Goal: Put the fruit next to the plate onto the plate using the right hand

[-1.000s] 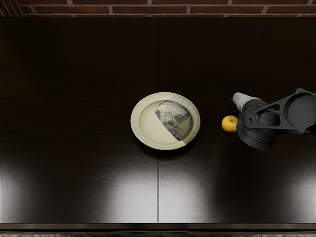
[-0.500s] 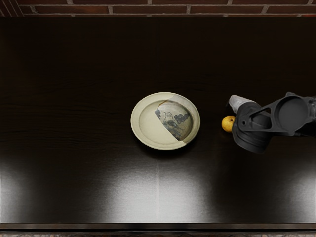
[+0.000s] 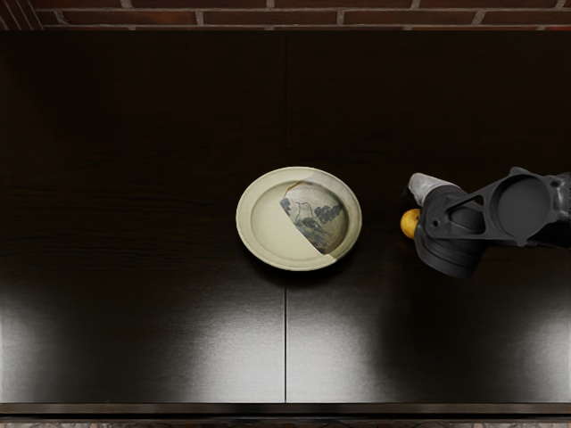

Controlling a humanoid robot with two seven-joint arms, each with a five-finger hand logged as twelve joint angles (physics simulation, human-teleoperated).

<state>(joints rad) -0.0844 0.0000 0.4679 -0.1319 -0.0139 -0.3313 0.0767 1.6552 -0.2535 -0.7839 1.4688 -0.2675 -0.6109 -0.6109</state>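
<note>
Your right hand (image 3: 443,239), in from the right edge at mid-height, covers only the right part of the yellow fruit (image 3: 408,223), grip can't be told, and the fruit is just right of the 1 plate (image 3: 246,214) at frame center, not touching it.

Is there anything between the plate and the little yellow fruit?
No. In the head view, only a bare stretch of dark table lies between the plate and the fruit, which sits to the plate's right.
</note>
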